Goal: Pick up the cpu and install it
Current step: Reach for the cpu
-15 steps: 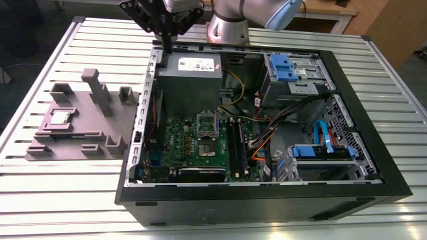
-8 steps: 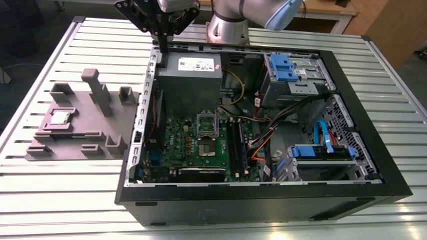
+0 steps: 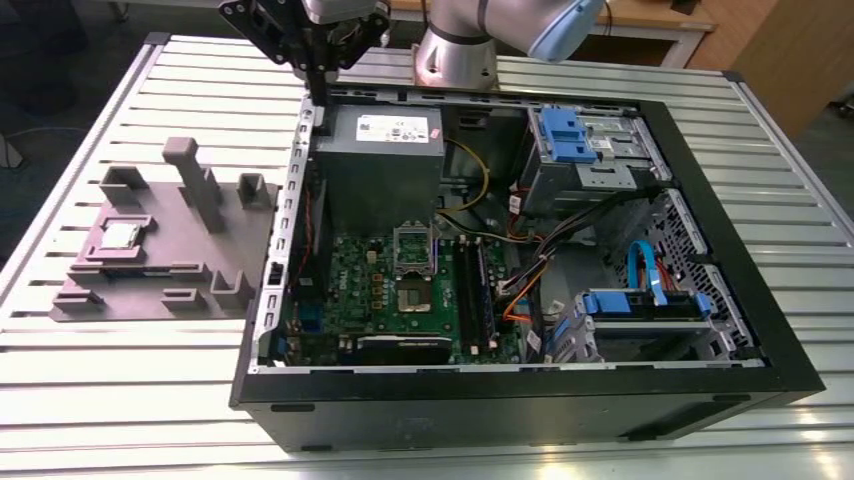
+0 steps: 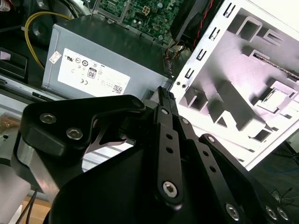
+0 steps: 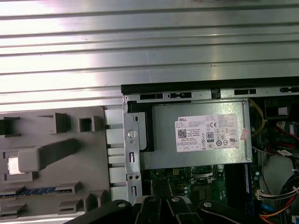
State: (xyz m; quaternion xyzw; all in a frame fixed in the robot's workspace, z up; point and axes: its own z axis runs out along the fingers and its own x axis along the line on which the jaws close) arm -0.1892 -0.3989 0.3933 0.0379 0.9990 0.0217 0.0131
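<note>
In the exterior view, the cpu point(image 3: 120, 236) lies flat in a recess of the purple-grey tray point(image 3: 174, 285), which sits on the slatted table point(image 3: 120, 370) to the exterior view's left of the open computer case point(image 3: 534, 395). The gripper point(image 3: 320, 92) hangs well apart from the cpu, over the case's far edge near the power supply point(image 3: 380, 165), its fingers pressed together on nothing. In the second wrist view, the black fingertips point(image 4: 163, 92) meet just in front of the power supply, whose white label point(image 4: 88, 72) carries certification symbols and a barcode. In the first wrist view, that label's print faces the camera, and the motherboard point(image 5: 187, 179) adjoins the power supply.
</note>
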